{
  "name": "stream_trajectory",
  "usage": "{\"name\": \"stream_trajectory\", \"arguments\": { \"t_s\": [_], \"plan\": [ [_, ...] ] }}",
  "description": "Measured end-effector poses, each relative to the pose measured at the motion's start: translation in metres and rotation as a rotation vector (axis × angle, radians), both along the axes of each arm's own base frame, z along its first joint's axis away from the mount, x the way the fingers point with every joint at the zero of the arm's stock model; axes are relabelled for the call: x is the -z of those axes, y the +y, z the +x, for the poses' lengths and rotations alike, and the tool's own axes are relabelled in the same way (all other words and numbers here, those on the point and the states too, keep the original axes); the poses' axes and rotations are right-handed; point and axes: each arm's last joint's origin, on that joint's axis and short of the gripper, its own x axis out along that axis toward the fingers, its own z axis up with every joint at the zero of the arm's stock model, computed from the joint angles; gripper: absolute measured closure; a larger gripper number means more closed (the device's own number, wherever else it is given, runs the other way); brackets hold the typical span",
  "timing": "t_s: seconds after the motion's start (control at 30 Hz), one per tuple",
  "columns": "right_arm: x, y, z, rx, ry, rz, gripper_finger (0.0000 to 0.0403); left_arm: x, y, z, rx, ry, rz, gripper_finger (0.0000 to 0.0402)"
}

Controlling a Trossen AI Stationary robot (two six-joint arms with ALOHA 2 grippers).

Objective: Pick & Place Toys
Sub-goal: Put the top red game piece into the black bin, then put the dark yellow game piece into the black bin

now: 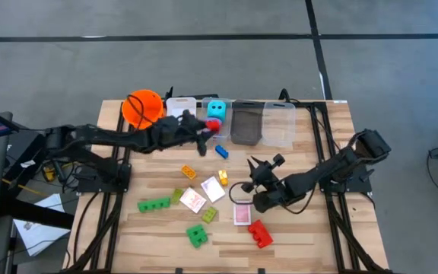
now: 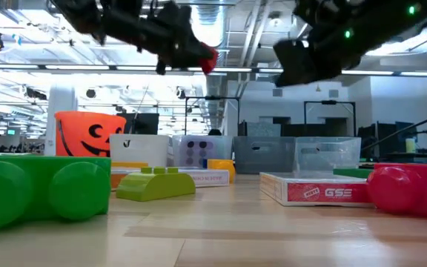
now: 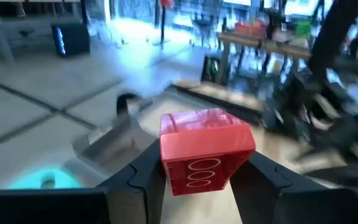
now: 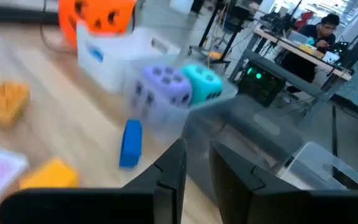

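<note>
Red brick [image 3: 205, 151] clamped by left fingers [image 3: 135, 180]
</note>
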Motion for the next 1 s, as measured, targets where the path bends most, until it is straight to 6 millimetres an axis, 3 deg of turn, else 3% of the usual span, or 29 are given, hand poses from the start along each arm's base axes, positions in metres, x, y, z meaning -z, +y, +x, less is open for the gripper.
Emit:
{"name": "stream_trajectory", "arguments": {
  "t_s": [0.2,0.43,0.67,1.0],
  "plan": [
    [-0.029,-0.005,-0.01,0.018,-0.083,0.005,0.0337,0.022,0.041,0.029,-0.001,-0.029,-0.011,0.0265],
    [-0.062,-0.011,-0.024,0.027,-0.199,0.045,0.0337,0.03,0.067,0.077,0.048,-0.008,-0.018,0.0265],
    [-0.08,-0.012,-0.035,-0.011,-0.236,0.078,0.0337,0.034,0.071,0.095,0.073,0.037,0.068,0.0225],
    [-0.072,-0.003,-0.033,-0.059,-0.2,0.088,0.0337,0.033,0.069,0.097,0.127,0.051,0.111,0.0143]
  ]
}}
